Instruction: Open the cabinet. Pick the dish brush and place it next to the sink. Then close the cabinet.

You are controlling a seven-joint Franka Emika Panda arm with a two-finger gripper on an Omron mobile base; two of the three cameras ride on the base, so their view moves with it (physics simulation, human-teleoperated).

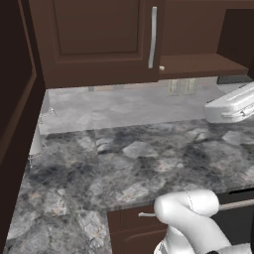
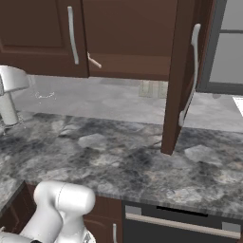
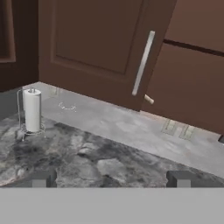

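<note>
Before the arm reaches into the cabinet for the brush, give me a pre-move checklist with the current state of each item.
1. Cabinet opened: ok, its right door stands swung out.
2. Gripper ready: ok, jaws wide apart, nothing between them.
3. Dish brush located: cannot tell; a small pale stick juts from the shelf edge.
4. Counter ahead free: ok, the paper towel roll stands off to the side.
5. Drop spot by the sink confirmed: cannot tell.

Dark brown cabinet, silver handle, grey-marbled counter
</note>
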